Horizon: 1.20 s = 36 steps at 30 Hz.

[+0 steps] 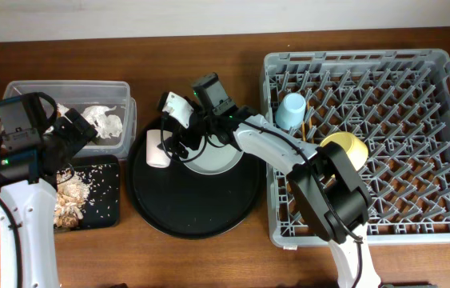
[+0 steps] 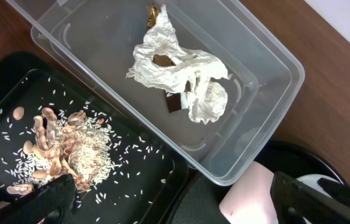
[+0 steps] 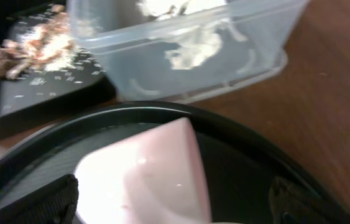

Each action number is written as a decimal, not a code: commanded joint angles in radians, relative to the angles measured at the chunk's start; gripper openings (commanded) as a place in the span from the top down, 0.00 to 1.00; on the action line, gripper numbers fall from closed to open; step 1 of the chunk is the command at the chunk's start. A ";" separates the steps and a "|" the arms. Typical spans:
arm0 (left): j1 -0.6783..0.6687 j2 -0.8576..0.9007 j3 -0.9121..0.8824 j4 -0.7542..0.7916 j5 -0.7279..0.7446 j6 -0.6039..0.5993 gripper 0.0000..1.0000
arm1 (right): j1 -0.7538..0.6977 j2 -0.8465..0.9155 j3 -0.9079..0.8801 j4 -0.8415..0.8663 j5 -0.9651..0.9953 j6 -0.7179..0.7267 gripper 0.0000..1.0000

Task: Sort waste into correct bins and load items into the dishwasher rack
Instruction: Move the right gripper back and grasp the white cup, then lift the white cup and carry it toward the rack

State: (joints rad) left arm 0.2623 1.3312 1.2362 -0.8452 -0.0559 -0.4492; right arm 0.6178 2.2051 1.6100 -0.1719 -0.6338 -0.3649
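Right wrist view, entry one: my right gripper (image 3: 175,205), jaws spread wide, grasping nothing. The small pink cup (image 3: 143,180) lies on its side between them. My right finger stands clear of it. My left finger is just beside its rim, and I cannot tell whether they touch. The cup rests on the left part of the large round black tray (image 1: 193,212), which sits mid-worktop. The pale grey-green plate (image 1: 221,164) is beside the cup on the same tray.

Entry two: my left gripper (image 2: 181,208), jaws likewise released and empty. It hangs over the line where the clear tub (image 2: 268,74) meets the flat black tray (image 2: 131,168).

Entry three: clear tub, far-left corner of the worktop. It contains crumpled white napkins (image 2: 181,68) with a dark brown piece among them.

Entry four: flat black tray, left edge of the worktop, against the tub's near side. It contains brownish food scraps (image 2: 53,146) in a heap, with pale grains scattered around.

Entry five: dishwasher rack (image 1: 368,58), right edge of the worktop. It contains a light-blue cup (image 1: 292,110) near its far-left corner and a yellow bowl (image 1: 346,150) along its left side.
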 commanded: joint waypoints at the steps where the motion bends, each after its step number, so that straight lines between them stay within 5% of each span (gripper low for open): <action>1: 0.003 -0.011 0.009 0.002 0.004 0.006 0.01 | -0.002 0.014 0.010 -0.032 -0.081 -0.002 0.02; 22: 0.003 -0.011 0.009 0.002 0.005 0.006 0.01 | 0.044 0.061 0.010 -0.035 -0.079 -0.001 0.00; 29: 0.003 -0.011 0.009 0.002 0.005 0.006 0.01 | 0.043 0.032 0.010 -0.183 -0.214 0.007 0.31; 36: 0.003 -0.011 0.009 0.002 0.005 0.006 0.01 | 0.044 0.004 0.010 -0.293 -0.227 0.006 0.34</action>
State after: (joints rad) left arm 0.2623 1.3312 1.2362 -0.8452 -0.0559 -0.4492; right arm 0.6563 2.2578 1.6104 -0.4538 -0.8249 -0.3584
